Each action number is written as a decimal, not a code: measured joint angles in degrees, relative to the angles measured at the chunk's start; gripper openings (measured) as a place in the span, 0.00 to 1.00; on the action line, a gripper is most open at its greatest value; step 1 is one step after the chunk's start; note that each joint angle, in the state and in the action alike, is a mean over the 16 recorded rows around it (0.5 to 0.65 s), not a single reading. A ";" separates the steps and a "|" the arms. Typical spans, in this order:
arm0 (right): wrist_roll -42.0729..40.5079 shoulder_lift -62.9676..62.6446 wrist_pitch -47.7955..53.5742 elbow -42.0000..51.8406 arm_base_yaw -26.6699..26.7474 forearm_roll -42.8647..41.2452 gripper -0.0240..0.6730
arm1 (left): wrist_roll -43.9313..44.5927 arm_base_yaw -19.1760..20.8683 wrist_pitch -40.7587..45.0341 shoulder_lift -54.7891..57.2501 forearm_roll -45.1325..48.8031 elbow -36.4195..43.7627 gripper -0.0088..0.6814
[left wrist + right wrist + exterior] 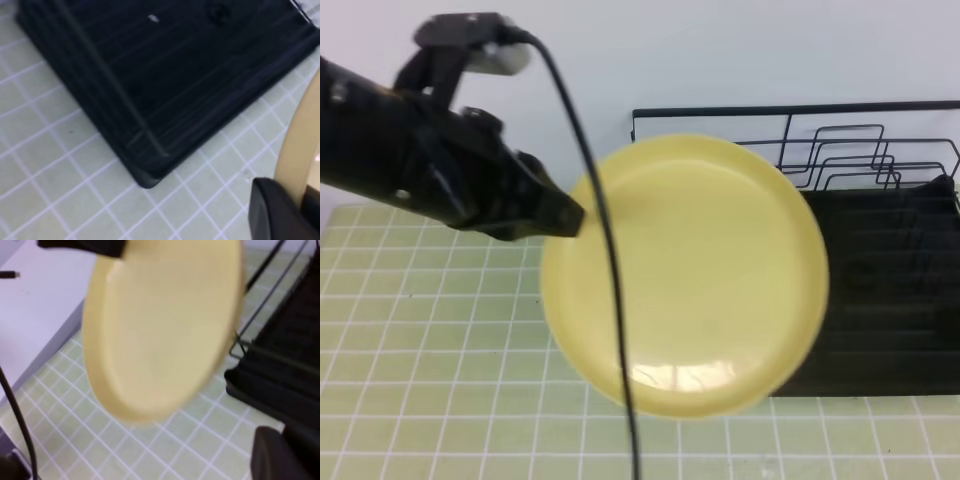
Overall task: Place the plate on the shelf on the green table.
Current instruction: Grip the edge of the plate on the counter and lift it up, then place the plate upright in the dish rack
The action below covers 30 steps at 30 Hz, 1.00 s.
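The green tiled bench [430, 350] fills the lower frame; the black wire shelf [890, 300] sits at right. The pale plate [690, 275] hangs mid-frame, above both, overlapping the shelf's left edge. It looks light, stiff and slick, best taken at the rim. The left gripper [565, 215] has its jaws pinching the plate's left rim. Round, it has no long axis; its face tilts toward the high camera. The right jaws: empty.

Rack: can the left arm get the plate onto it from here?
Probably yes. The left gripper holds the plate by its rim, raised, already overlapping the rack; nothing visible lies between.
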 joint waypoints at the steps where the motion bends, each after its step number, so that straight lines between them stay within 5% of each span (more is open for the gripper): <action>1: -0.51 0.49 0.03 -0.47 0.00 0.60 0.23 | -0.20 -0.97 -0.13 -0.01 0.03 0.13 0.01; 11: -5.07 2.45 0.24 -2.38 0.00 5.18 0.44 | -2.06 -8.62 -1.12 -0.05 0.06 0.51 0.01; 30: -6.56 2.49 0.35 -2.19 0.00 3.77 0.43 | -1.88 -16.55 -3.46 -0.01 -2.19 0.50 0.01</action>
